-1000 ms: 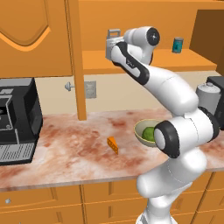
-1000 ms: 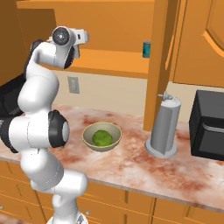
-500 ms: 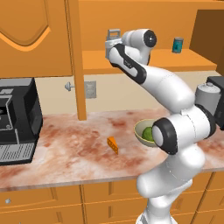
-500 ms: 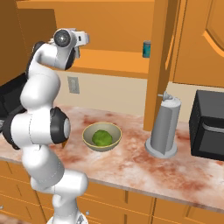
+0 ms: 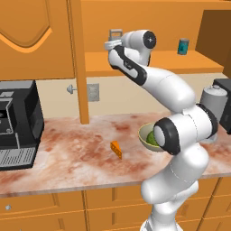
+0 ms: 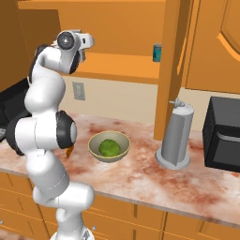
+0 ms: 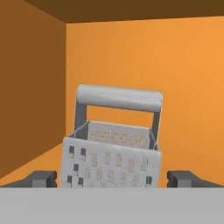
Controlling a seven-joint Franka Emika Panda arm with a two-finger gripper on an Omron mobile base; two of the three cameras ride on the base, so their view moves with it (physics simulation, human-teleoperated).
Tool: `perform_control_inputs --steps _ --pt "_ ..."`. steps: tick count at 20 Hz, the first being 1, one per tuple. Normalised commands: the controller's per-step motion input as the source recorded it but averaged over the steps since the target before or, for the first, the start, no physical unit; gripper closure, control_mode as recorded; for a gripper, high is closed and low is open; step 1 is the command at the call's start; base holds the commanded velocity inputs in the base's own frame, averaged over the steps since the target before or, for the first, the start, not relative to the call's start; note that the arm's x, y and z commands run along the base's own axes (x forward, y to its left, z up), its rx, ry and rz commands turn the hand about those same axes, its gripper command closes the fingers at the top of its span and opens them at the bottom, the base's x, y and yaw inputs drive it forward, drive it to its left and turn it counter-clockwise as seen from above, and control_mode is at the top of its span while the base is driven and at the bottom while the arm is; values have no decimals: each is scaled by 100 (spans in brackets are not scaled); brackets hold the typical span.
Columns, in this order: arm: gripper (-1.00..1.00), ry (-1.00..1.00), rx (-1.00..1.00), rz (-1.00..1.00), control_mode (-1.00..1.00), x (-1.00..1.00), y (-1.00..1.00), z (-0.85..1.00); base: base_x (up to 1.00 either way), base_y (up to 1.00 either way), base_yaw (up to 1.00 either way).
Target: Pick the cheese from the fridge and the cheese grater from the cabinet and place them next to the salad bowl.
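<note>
Pincer (image 7: 112,179) stood fully open at the cabinet (image 5: 135,63) shelf, one fingertip (image 7: 41,178) on each side of the cheese grater (image 7: 113,151), evidently aligned to close across its body. Just beyond the tips the grater sat upright on the shelf, loop handle uppermost. Far below the pincer, the cheese (image 5: 117,149) lay on the counter (image 5: 67,158) beside the salad bowl (image 6: 109,146).
</note>
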Motion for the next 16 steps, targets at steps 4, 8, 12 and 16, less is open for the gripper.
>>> perform_control_inputs --steps 4,8,12,16 --pt "-100 0 0 0 -100 0 34 -1 0 0 0" --pt "-100 0 0 0 -100 0 32 0 0 0 0" --pt "-100 0 0 0 -100 1 23 -4 0 0 0" --pt "100 0 0 0 -100 4 24 -10 0 0 0"
